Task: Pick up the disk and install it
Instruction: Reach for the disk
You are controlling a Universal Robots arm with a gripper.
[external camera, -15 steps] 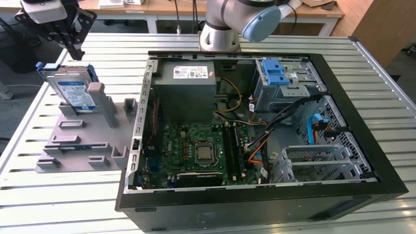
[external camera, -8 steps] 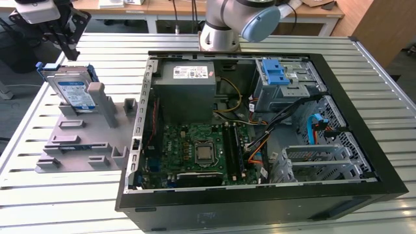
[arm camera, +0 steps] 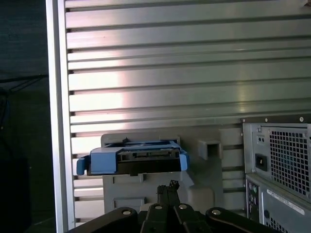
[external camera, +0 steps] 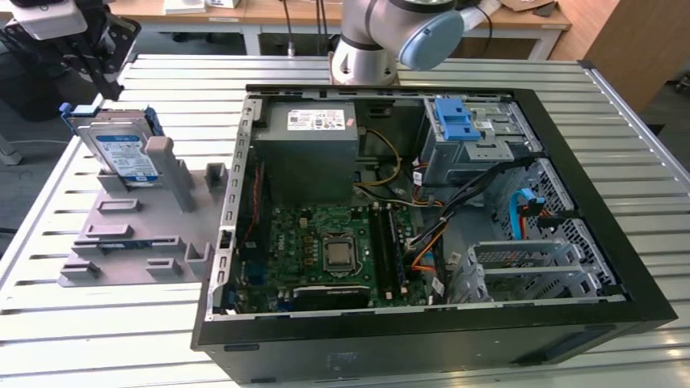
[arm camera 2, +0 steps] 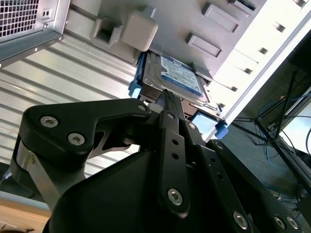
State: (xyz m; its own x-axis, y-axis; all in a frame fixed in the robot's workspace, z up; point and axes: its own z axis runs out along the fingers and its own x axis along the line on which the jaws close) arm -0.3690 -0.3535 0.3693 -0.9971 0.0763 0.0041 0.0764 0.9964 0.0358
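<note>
The disk (external camera: 121, 150) is a silver hard drive with a white-and-blue label and blue rails. It stands on edge in a slot of the grey fixture (external camera: 129, 234) at the exterior view's left. My gripper (external camera: 105, 87) hangs just above and behind the disk, apart from it. In both wrist views the black fingertips meet with nothing between them, so the gripper (arm camera: 168, 187) is shut. The disk's blue end (arm camera: 136, 158) lies just ahead of the tips. In the second wrist view the gripper (arm camera 2: 167, 95) points at the labelled face of the disk (arm camera 2: 179, 74).
An open computer case (external camera: 636, 267) lies on the slatted metal table (external camera: 97, 339), to the right of the fixture. Inside are a grey power-supply box (external camera: 307, 149), the motherboard (external camera: 334, 246), cables and a drive cage with a blue latch (external camera: 458, 121). The arm's base (external camera: 361, 65) stands behind the case.
</note>
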